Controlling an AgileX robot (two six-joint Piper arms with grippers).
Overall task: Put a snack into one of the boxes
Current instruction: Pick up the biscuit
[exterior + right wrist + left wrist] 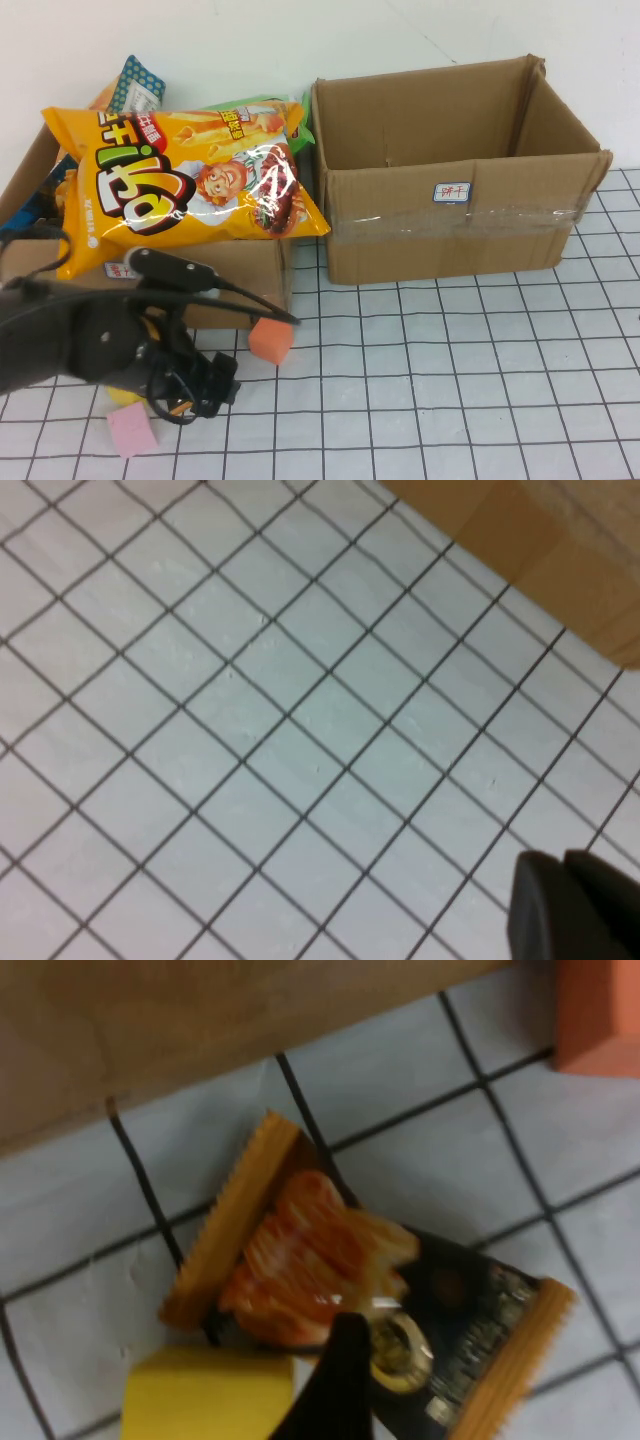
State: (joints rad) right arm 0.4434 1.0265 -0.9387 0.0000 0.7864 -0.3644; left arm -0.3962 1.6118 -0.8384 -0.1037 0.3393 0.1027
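Two brown cardboard boxes stand at the back. The left box (pixel 245 272) is heaped with snack bags, a big yellow bag (pixel 180 185) on top. The right box (pixel 450 215) is open and holds nothing. My left gripper (pixel 195 393) hangs low over the table in front of the left box. In the left wrist view a small black and orange snack packet (pixel 330 1270) lies flat on the table; one dark finger (pixel 340 1370) shows over it, the other is out of frame, so the jaws look open. My right gripper (pixel 562 865) is shut and empty above bare table.
An orange block (pixel 270 340) lies in front of the left box, also in the left wrist view (pixel 600 1010). A yellow block (pixel 210 1395) touches the packet. A pink block (pixel 131 431) lies near the table's front edge. The white gridded table (pixel 450 380) extends to the right.
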